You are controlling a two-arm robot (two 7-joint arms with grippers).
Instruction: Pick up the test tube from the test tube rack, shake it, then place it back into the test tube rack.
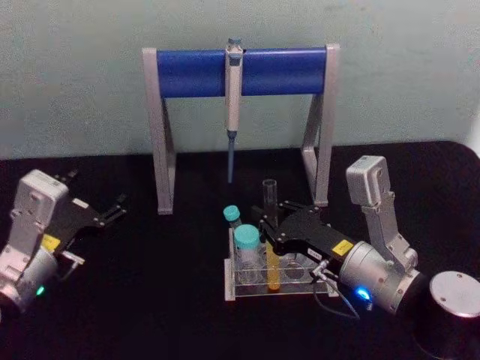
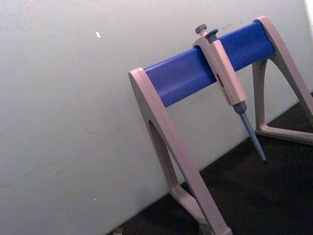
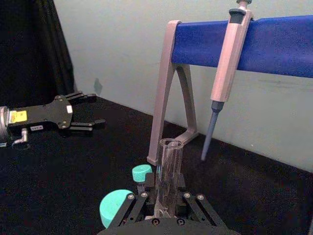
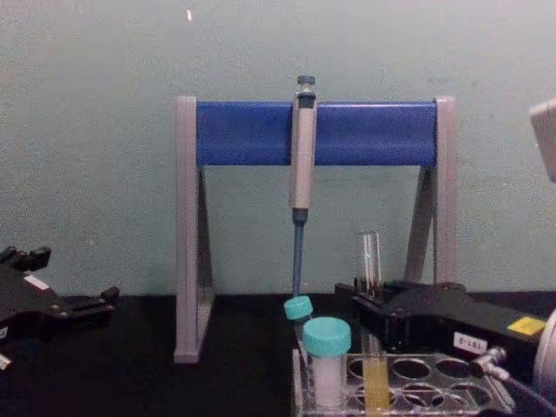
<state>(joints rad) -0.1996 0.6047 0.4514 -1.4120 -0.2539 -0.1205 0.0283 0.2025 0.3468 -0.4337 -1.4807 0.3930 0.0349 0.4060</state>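
Observation:
The test tube (image 1: 270, 196) stands upright in the test tube rack (image 1: 304, 289), its yellow-orange liquid down inside the clear holes. My right gripper (image 1: 268, 225) reaches in from the right and is shut on the glass just above the rack. In the right wrist view the tube (image 3: 169, 169) rises between the black fingers of that gripper (image 3: 169, 204). From the chest, the tube (image 4: 372, 252) pokes up above the right gripper (image 4: 370, 304) and the rack (image 4: 434, 382). My left gripper (image 1: 114, 210) rests open at the far left, well away, also seen as the left gripper (image 3: 94, 109).
Two teal-capped vials (image 1: 247, 240) stand in the rack's left side, close to the tube. Behind stands the grey-and-blue pipette stand (image 1: 240, 71) with a pipette (image 1: 233, 97) hanging over the rack. A black cylinder with a metal top (image 1: 454, 296) sits at the right front.

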